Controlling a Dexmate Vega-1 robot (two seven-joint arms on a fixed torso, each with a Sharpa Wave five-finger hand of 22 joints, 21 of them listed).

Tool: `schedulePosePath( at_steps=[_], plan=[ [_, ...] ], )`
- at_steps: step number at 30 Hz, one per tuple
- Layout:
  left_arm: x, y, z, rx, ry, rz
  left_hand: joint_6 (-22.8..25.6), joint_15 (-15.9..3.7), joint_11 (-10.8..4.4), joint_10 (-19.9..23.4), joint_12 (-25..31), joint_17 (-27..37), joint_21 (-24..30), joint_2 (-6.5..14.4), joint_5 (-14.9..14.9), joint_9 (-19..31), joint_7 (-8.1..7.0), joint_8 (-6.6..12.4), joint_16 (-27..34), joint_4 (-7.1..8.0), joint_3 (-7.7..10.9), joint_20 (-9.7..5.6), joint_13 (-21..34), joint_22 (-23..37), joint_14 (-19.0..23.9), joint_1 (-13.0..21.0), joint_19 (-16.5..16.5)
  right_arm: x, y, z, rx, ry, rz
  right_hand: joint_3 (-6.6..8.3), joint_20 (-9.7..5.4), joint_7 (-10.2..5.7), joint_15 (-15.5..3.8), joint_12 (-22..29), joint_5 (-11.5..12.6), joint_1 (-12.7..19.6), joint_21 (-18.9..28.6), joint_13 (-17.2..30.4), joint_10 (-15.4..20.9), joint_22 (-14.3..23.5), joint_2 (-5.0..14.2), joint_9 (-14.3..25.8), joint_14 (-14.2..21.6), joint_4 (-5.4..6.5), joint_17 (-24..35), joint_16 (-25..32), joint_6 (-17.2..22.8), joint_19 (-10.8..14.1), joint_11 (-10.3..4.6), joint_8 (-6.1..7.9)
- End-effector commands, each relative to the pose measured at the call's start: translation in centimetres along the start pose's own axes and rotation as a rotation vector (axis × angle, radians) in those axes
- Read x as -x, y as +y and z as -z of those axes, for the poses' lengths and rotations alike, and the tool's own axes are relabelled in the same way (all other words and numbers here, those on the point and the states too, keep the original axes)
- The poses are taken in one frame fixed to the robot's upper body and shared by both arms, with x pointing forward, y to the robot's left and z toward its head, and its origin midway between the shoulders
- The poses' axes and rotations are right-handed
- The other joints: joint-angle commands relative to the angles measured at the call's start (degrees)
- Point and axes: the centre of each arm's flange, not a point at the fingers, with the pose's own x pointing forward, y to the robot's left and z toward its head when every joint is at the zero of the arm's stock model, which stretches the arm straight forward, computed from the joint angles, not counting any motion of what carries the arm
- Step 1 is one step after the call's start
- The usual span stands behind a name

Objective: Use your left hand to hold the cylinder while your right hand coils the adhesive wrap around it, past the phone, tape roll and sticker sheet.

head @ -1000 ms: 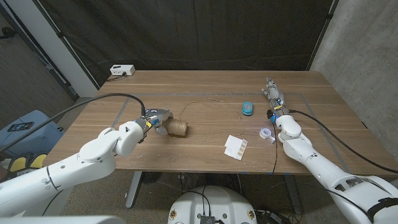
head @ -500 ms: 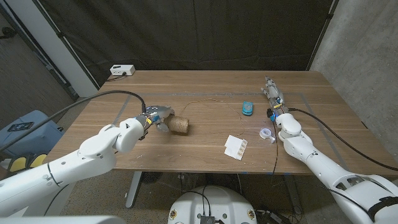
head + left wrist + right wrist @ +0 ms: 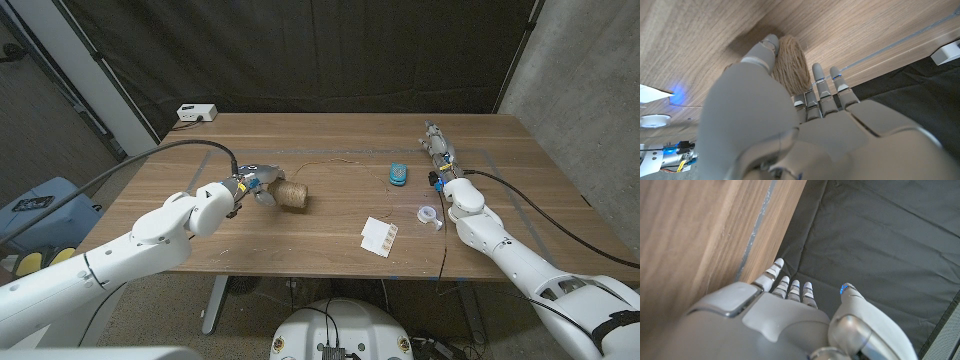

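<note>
The cylinder, wound in tan twine, is held on its side just above the table, left of the middle. My left hand grips its near end, thumb on one side and fingers on the other, as the left wrist view shows around the cylinder. A thin strand trails from it toward the blue phone. The tape roll and the white sticker sheet lie at the right front. My right hand stands beyond the phone with fingers stretched out, holding nothing; its own view shows the hand over the table's edge.
A white box sits at the table's far left corner. Faint tape lines mark the wood. A dark curtain hangs behind the table. Black cables run along both arms.
My left hand has carried the cylinder a little farther from me and slightly to the right. The right arm has moved slightly.
</note>
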Motion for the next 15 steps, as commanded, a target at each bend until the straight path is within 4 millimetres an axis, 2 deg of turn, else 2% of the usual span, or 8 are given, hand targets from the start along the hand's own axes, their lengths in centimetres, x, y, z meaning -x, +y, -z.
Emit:
schedulePosePath(
  at_steps=[1, 15],
  plan=[
    [-1.13, 0.97, -0.08, 0.019, -0.025, -0.013, 0.87, 0.00, -0.61, 1.60, 0.10, 0.22, 0.20, 1.42, 0.49, 4.33, -0.12, 4.57, -0.08, 0.90, 0.79, -0.08, 0.50, 0.18, 0.56, 0.64, 0.08, -0.36, 0.30, -0.66, 0.024, 0.004, -0.025, 0.39, -0.20, -0.15, -0.01, 0.28, -0.05, -0.55, 0.41, 0.12, -0.34, 0.27, 0.06, 0.15, -0.44, -0.17, 0.05, 0.50, 0.30, -0.09, 0.03, 0.30],
    [-1.03, 1.63, -0.76, 0.032, -0.029, -0.021, 0.75, -0.11, -0.72, 1.58, -0.19, 0.08, 0.26, 1.43, 0.68, 4.74, -0.41, 5.16, -0.28, 0.92, 0.81, -0.12, 0.53, 0.12, 0.71, 0.54, 0.01, -0.27, 0.19, -1.35, 0.034, 0.001, -0.034, 0.55, -0.26, -0.19, -0.10, 0.38, -0.05, -0.51, 0.44, 0.12, -0.08, 0.27, 0.11, 0.16, -0.26, -0.36, 0.01, 0.57, 0.57, -0.02, -0.06, 0.41]
  ],
)
